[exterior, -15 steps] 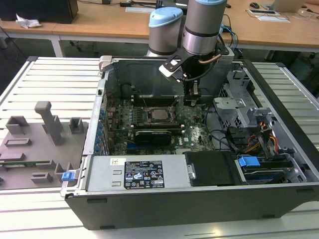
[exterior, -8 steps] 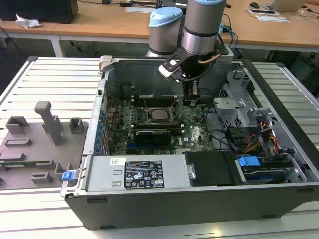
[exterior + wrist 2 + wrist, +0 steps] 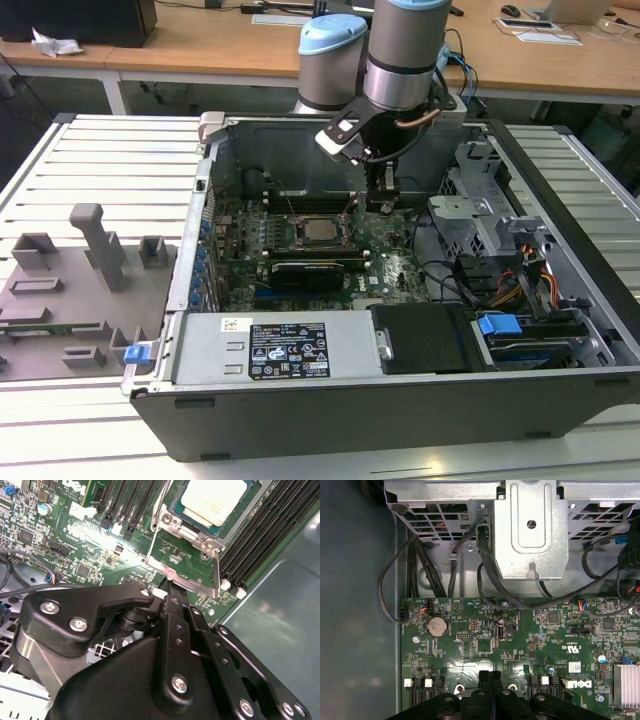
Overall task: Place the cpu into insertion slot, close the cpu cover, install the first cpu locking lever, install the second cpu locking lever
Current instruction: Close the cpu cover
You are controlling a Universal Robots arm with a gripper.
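Starting at the exterior view's left, a grey fixture tray (image 3: 80,270) lies on the slatted table (image 3: 110,150), just beside the open computer case (image 3: 400,410). Toward the middle of the frame the green motherboard (image 3: 390,265) lies flat in the case. The cpu (image 3: 320,231) already sits in the insertion slot (image 3: 296,236), silvery top up. Just right of it I hang nose-down. My gripper (image 3: 383,205) has its jaws drawn together at the free edge of the cpu cover (image 3: 200,584), which stands swung off the chip. I judge this stance suits working that frame, though I cannot tell whether it is pinched. At the exterior view's right sits the metal drive cage (image 3: 470,215), and wooden desks (image 3: 200,50) cross the upper frame.
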